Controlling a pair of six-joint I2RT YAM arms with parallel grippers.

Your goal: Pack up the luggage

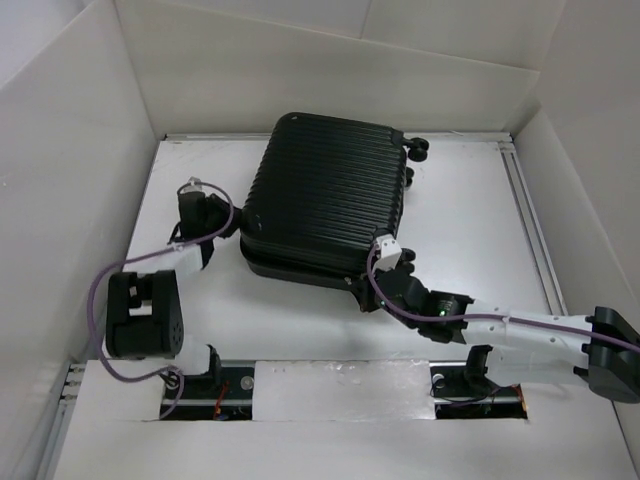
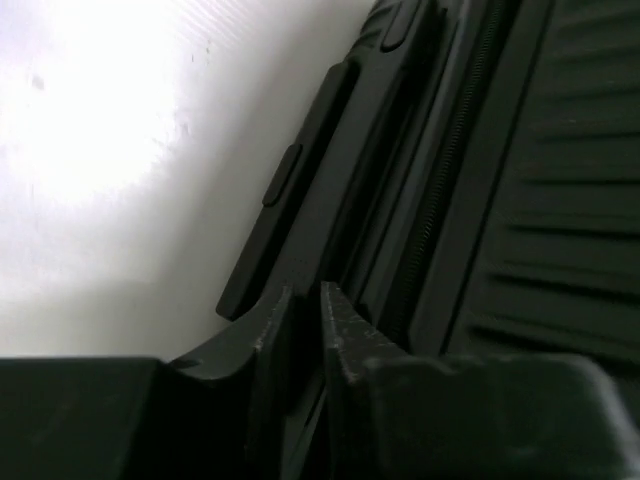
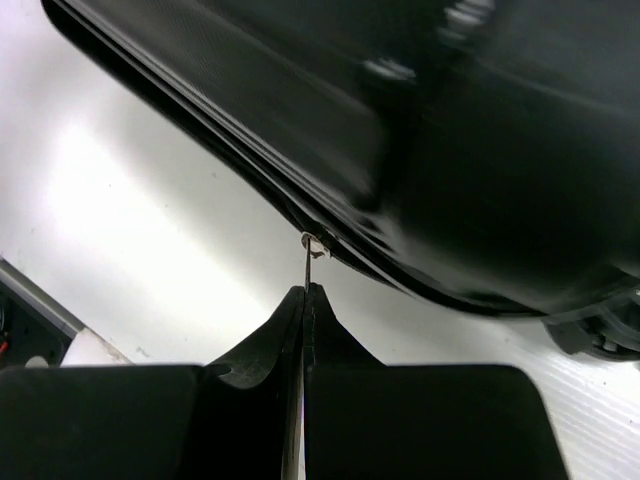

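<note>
The luggage (image 1: 330, 195) is a black ribbed hard-shell suitcase lying shut and flat in the middle of the white table. My right gripper (image 1: 368, 298) is at its near right corner. In the right wrist view it (image 3: 305, 290) is shut on the thin metal zipper pull (image 3: 312, 262), which hangs from the zip line along the shell's (image 3: 480, 130) edge. My left gripper (image 1: 233, 226) is against the suitcase's left side. In the left wrist view its jaws (image 2: 305, 290) stand almost together beside the flat side handle (image 2: 290, 190) and the zip seam, with nothing seen between them.
White walls enclose the table (image 1: 470, 220) on the left, back and right. The suitcase wheels (image 1: 418, 148) stick out at the far right corner, and one wheel (image 3: 600, 330) shows in the right wrist view. Purple cables loop off both arms.
</note>
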